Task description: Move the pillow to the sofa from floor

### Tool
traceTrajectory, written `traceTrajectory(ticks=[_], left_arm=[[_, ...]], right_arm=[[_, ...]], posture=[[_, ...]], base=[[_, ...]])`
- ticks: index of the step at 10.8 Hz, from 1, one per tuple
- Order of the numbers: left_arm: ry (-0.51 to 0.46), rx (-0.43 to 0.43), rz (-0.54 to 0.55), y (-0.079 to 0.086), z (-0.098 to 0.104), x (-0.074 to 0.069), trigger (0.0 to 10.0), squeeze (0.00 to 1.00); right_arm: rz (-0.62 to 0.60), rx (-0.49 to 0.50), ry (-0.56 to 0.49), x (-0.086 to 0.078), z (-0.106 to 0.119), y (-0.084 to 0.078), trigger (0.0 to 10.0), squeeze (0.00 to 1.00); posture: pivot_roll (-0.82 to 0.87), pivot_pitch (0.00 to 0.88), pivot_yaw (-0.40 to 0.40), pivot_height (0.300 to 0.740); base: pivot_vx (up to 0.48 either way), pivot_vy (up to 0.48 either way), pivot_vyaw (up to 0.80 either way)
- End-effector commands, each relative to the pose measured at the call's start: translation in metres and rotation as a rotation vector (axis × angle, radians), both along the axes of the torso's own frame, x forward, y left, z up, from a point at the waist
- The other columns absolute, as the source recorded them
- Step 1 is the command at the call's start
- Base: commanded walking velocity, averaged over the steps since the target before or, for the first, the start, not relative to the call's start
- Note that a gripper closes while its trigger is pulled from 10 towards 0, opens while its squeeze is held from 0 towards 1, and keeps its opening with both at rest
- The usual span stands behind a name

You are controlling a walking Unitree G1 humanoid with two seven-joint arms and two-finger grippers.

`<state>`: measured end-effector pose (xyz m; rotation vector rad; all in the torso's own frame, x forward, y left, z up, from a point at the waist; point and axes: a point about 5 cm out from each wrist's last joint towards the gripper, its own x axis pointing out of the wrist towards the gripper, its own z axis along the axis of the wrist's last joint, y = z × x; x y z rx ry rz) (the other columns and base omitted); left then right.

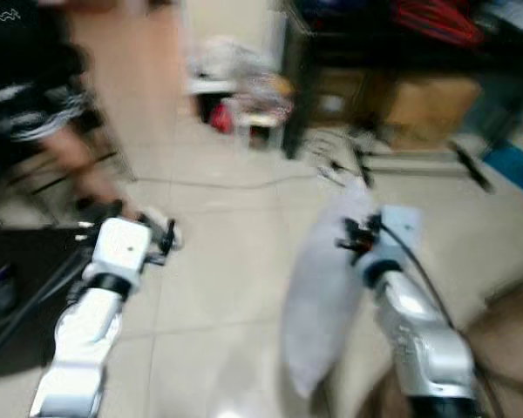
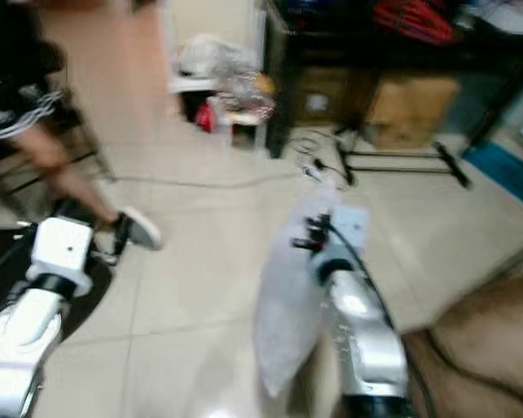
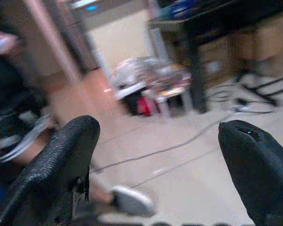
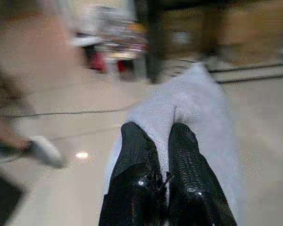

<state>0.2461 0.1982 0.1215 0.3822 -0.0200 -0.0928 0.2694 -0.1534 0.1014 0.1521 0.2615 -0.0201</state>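
White and soft, the pillow [image 4: 188, 108] hangs off the tiled floor [image 1: 218, 287], pinched by the right gripper [image 4: 162, 136]; its two black fingers [image 4: 137, 150] are closed almost together on a fold of the fabric, and the pillow bulges out on either side of them; from the head camera the pillow [image 1: 322, 287] hangs down along the inner side of the right arm [image 1: 418, 331], its lower end above the tiles; the brown sofa [image 2: 479, 348] lies just beside the pillow, on the outer side of that arm, low in the corner of the picture; the left gripper [image 3: 155, 165] is held out well apart from the pillow, its fingers [image 3: 61, 160] spread wide with nothing between them; beyond that gripper, further from the pillow, a person's leg [image 2: 57, 170] and a white shoe [image 2: 139, 228] stand on the floor next to a dark mat [image 1: 22, 287]; past the pillow, across the tiles, a black shelf unit [image 1: 331, 52] holds cardboard boxes [image 1: 427, 104], with cables [image 1: 331, 161] on the floor at its foot and a small white stool [image 1: 261, 122] piled with bags beside it; the whole scene is blurred.
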Motion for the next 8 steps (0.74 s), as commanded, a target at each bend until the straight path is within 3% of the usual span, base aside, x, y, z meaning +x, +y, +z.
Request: traceTrajectory(ticks=[1,6,8], left_arm=[[-0.005,0.002,-0.019,-0.003,0.002,0.002,10.0,0.0],[-0.002,-0.009,-0.007,-0.005,-0.002,0.006,10.0,0.0],[-0.002,-0.01,0.001,-0.004,-0.002,0.008,10.0,0.0]], right_arm=[[-0.032,-0.015,-0.051,0.0,0.011,-0.008,10.0,0.0],[-0.107,-0.068,-0.004,-0.011,0.007,-0.025,10.0,0.0],[-0.104,-0.05,-0.021,-0.004,0.011,-0.018,10.0,0.0]], posture=[[-0.03,0.0,-0.047,0.74],[-0.07,0.0,-0.043,0.74],[-0.07,0.0,-0.037,0.74]], base=[[0.0,0.0,-0.8],[0.0,0.0,-0.8],[0.0,0.0,-0.8]])
